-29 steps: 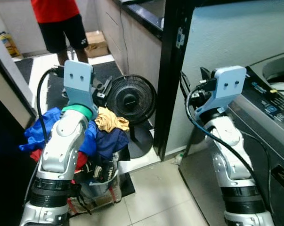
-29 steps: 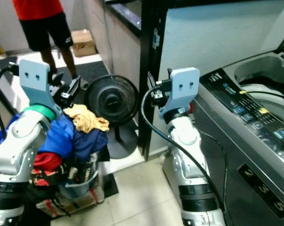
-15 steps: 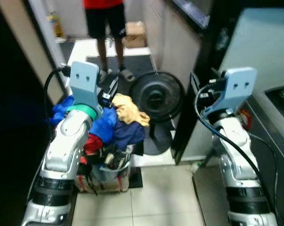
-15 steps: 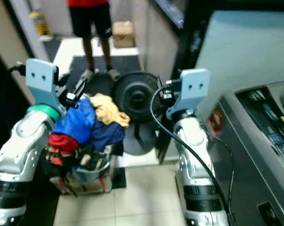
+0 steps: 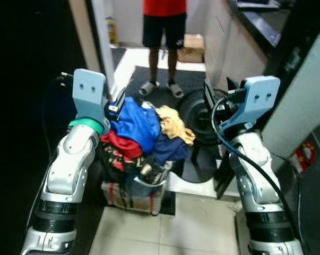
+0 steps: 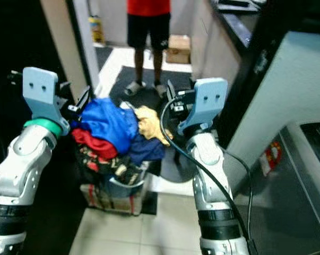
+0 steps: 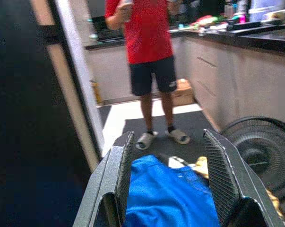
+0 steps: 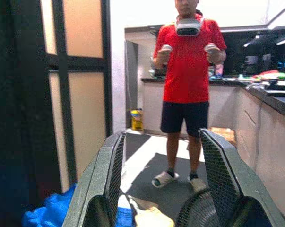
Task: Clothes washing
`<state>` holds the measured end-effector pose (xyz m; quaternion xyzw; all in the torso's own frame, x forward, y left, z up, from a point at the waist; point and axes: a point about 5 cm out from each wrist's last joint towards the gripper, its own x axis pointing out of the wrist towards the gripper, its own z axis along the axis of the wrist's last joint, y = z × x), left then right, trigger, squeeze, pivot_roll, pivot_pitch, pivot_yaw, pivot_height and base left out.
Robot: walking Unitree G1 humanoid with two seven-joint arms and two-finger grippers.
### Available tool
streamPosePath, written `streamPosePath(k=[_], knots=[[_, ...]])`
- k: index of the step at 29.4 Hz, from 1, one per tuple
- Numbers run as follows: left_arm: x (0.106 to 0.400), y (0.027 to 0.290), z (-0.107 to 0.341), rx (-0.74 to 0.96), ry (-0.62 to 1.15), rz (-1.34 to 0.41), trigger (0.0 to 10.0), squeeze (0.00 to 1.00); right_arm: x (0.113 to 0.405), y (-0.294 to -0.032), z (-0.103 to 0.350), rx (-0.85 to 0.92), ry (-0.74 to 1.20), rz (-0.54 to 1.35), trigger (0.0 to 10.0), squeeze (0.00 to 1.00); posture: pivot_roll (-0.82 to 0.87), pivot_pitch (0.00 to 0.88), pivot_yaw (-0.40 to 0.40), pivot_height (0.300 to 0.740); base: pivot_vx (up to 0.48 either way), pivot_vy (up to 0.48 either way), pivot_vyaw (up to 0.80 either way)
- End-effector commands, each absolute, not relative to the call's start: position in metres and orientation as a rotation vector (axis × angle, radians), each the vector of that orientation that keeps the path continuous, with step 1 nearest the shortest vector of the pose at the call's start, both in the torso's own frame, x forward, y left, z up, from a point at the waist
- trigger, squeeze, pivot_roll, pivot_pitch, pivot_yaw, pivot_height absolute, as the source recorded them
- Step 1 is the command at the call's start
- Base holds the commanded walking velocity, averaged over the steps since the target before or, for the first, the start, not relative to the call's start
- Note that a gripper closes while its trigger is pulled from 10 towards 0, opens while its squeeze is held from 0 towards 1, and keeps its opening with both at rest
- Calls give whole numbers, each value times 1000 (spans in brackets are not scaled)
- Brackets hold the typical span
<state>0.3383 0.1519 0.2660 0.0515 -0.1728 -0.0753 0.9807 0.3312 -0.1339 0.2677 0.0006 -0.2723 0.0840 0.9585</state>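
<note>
A heap of clothes fills a laundry basket (image 5: pixel 132 192) on the floor: a blue garment (image 5: pixel 136 121) on top, a yellow one (image 5: pixel 174 125) beside it, red (image 5: pixel 120 143) and dark navy (image 5: pixel 171 149) pieces lower down. My left gripper (image 5: pixel 118 102) is raised just above the near left side of the heap, open, with the blue garment (image 7: pixel 168 194) showing beyond its fingers (image 7: pixel 117 179). Held up to the right of the heap, near the fan, my right gripper (image 5: pixel 218 95) is open and holds nothing; its fingers (image 8: pixel 110 175) frame the person.
A black floor fan (image 5: pixel 199 118) stands right behind the basket. A person in a red shirt and black shorts (image 5: pixel 165 24) stands on a dark mat, a cardboard box (image 5: pixel 191 47) behind them. A dark door frame (image 5: pixel 88 42) is at left, the washing machine's corner (image 6: pixel 311 141) at right.
The camera has swung left: the basket moved to the middle of the picture and the washing machine slid off to the right. Both arms stay raised but have swung left too.
</note>
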Motion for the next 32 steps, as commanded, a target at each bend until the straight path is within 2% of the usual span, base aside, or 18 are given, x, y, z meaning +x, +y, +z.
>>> streamPosePath(k=[1,29,32], knots=[[338,150,264,110,-342,-161,10000,0,329,-139,269,10,-568,153,10000,0,27,43,53,740,480,0,0],[340,148,263,107,-344,-166,10000,0,330,-139,267,-23,-565,163,10000,0,24,36,50,740,480,0,0],[340,148,263,108,-344,-168,10000,0,330,-138,267,-46,-563,162,10000,0,23,35,51,740,480,0,756]])
